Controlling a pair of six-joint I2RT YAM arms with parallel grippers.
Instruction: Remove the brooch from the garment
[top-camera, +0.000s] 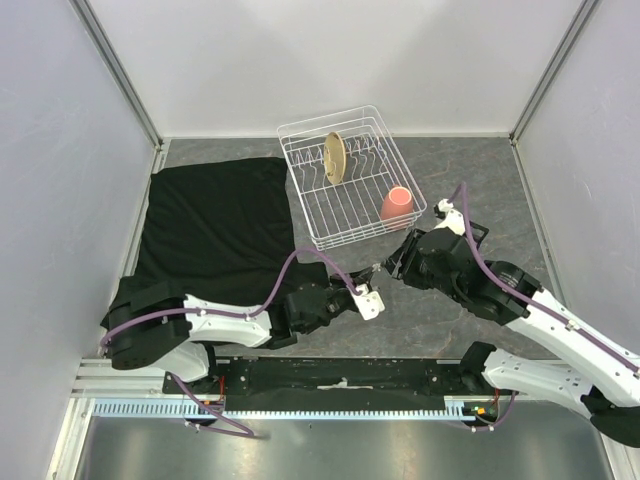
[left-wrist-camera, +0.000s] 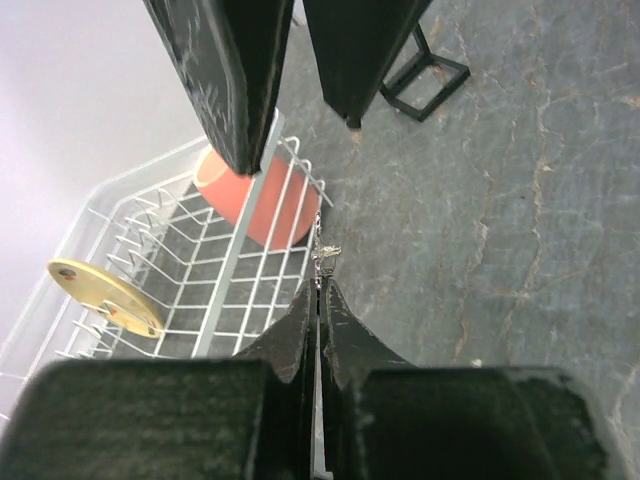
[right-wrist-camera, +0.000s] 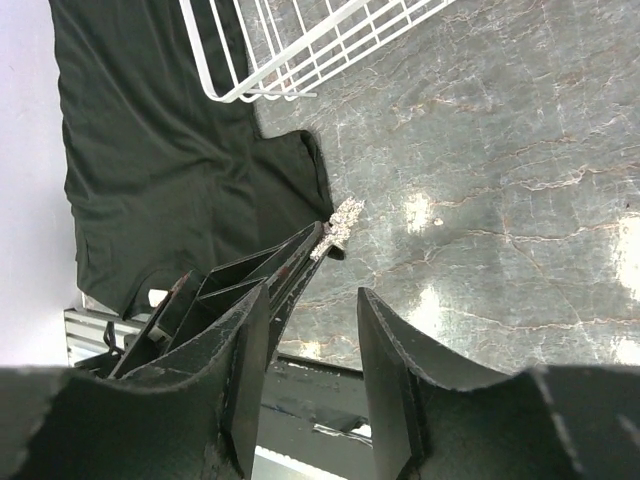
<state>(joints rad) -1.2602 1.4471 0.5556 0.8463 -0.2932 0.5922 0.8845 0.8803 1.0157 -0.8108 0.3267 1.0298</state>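
**Step in hand:** removal, final phase. Judged from the layout, the pin is already off the fabric, and set-down or handover is not yet done.

**Layout, top view, L to R:**

1. Garment (top-camera: 215, 225): black shirt, flat and wrinkled, left half of frame. No pale spot shows on it.
2. L gripper (left-wrist-camera: 319, 292): centre frame, right of the shirt edge, over the bare grey tabletop (top-camera: 500, 190). Fingers are pressed together and clamped on the brooch (left-wrist-camera: 325, 256).
3. Brooch: sticks out past the L fingertips, small, pale and glinting. Petals are too small to resolve. In the right wrist view it sits just beside the sleeve corner. Whether it touches the fabric cannot be told there; the top view suggests it is apart.
4. R gripper (right-wrist-camera: 313, 292): just right of the brooch, facing the L gripper tip to tip. Fingers are apart w/ nothing between them.
5. Dish rack (top-camera: 299, 190) w/ pink cup (top-camera: 398, 203): upper centre, beyond both grippers. Not involved.

**Next move, requirements (judgement):**

- Keep the L clamp firm. The grip is at the extreme fingertips, so the slip risk is high.
- If handing over, centre the R fingers on the exposed part of the brooch and close before the L gripper releases.
- If setting down, lower onto bare tabletop well apart from the shirt and rack wires, then release.
- Avoid fast wrist rotation, since the item is tiny and light.
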